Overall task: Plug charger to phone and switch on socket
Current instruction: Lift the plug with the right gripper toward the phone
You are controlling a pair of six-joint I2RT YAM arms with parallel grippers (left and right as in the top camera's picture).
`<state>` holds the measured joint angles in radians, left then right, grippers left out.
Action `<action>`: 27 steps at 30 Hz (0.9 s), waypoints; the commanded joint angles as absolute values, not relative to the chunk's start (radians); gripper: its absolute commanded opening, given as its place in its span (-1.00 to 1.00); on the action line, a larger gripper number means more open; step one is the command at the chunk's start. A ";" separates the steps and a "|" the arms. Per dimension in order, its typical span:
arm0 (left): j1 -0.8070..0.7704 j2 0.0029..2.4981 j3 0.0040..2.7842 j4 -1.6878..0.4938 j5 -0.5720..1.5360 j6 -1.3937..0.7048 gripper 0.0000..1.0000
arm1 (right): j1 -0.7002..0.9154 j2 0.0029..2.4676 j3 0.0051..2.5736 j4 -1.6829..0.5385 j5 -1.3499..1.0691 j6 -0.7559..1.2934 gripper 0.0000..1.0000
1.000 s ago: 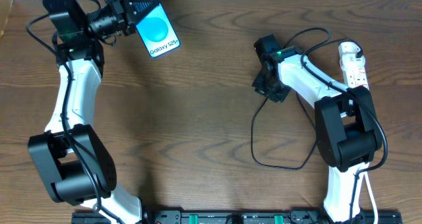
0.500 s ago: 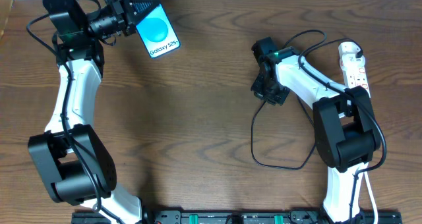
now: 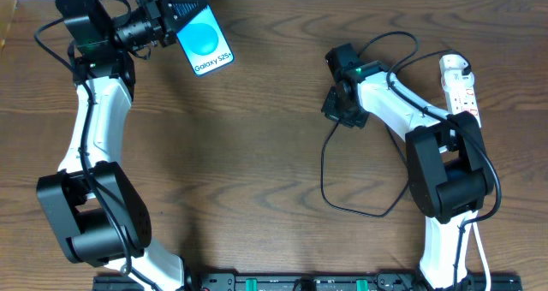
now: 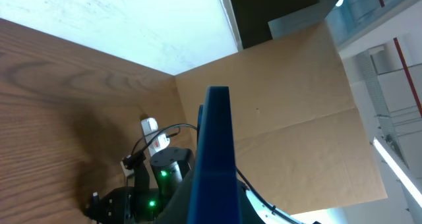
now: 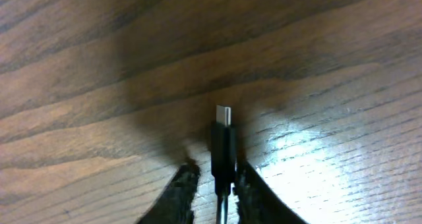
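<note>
Right now my right gripper (image 5: pixel 212 179) is open around the charger (image 5: pixel 223 141), tip pointing ahead; the phone (image 3: pixel 204 36), clamped in my left gripper (image 3: pixel 169 19), lies well left, slightly farther.

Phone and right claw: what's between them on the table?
Nothing: overhead shows only bare wooden table between the phone and the right claw open around the charger.

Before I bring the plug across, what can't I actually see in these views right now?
Phone port: overhead shows only the screen, left wrist only a thin edge.
Socket switch position: too small overhead.
Charger adapter end: overhead, the cable runs behind the right arm; plugged in or not, cannot tell.
Left gripper fingers: left wrist view, hidden behind the phone.
</note>
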<state>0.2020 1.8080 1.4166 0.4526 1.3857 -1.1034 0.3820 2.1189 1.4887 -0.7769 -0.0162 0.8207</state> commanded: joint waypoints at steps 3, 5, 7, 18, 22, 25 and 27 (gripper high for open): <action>0.204 1.779 1.428 0.458 1.403 -1.113 -0.85 | 0.377 2.160 1.475 -0.793 0.017 0.815 -0.38; 0.204 1.779 1.428 0.458 1.403 -1.113 -0.85 | 0.377 2.160 1.475 -0.791 0.021 0.818 -0.45; 0.204 1.779 1.428 0.458 1.403 -1.113 -0.85 | 0.377 2.160 1.475 -0.787 0.024 0.838 -0.63; 0.204 1.779 1.428 0.458 1.403 -1.113 -0.85 | 0.377 2.160 1.475 -0.718 -0.036 0.775 -0.98; 0.205 1.779 1.428 0.458 1.399 -1.113 -0.85 | 0.373 2.160 1.475 -0.611 -0.429 0.480 -0.98; 0.220 1.779 1.428 0.459 1.394 -1.121 -0.85 | 0.361 2.160 1.475 -0.513 -0.928 0.287 -0.98; 0.238 1.779 1.428 0.459 1.395 -1.125 -0.86 | 0.359 2.160 1.475 -0.463 -1.120 0.233 -0.98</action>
